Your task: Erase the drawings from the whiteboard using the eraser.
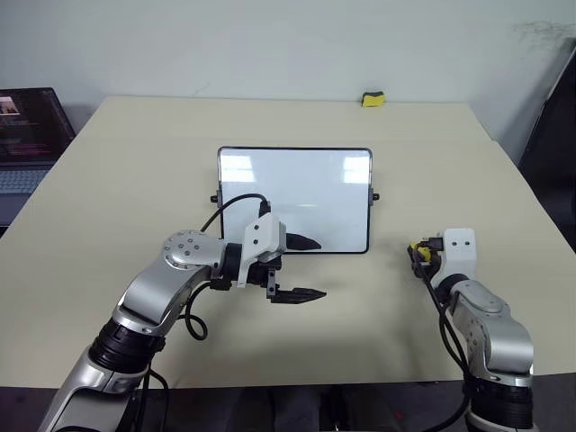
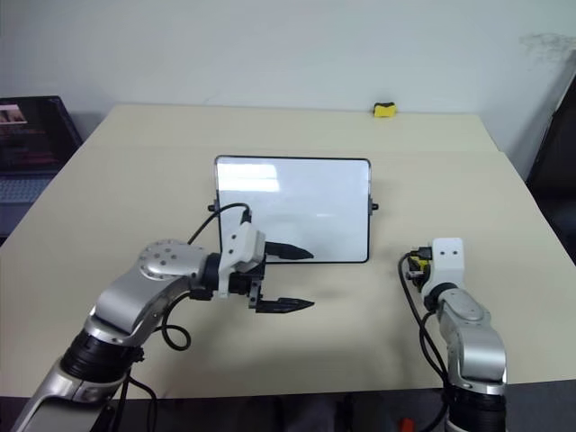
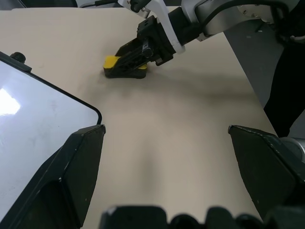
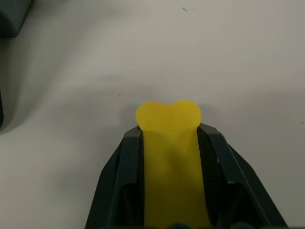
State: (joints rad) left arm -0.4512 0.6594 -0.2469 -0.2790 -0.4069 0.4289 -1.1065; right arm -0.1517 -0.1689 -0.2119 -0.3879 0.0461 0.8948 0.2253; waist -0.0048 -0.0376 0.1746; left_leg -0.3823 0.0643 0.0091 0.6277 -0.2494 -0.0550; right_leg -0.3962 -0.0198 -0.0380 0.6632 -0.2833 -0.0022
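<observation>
Whiteboard (image 1: 297, 193) blank (no readable writing); right jaws clamp eraser (image 3: 121, 67); left jaws spread wide.

One whiteboard (image 1: 294, 200), two yellow erasers (image 1: 418, 247) (image 1: 373, 99), one laptop (image 1: 25, 135), two grippers (image 1: 301, 268) (image 4: 169, 143).

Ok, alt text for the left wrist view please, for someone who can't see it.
The right claw is shut on the yellow eraser, which rests on the beige table just off the whiteboard's corner. The left claw's own two black fingers stand wide open in the foreground, holding nothing.
</observation>
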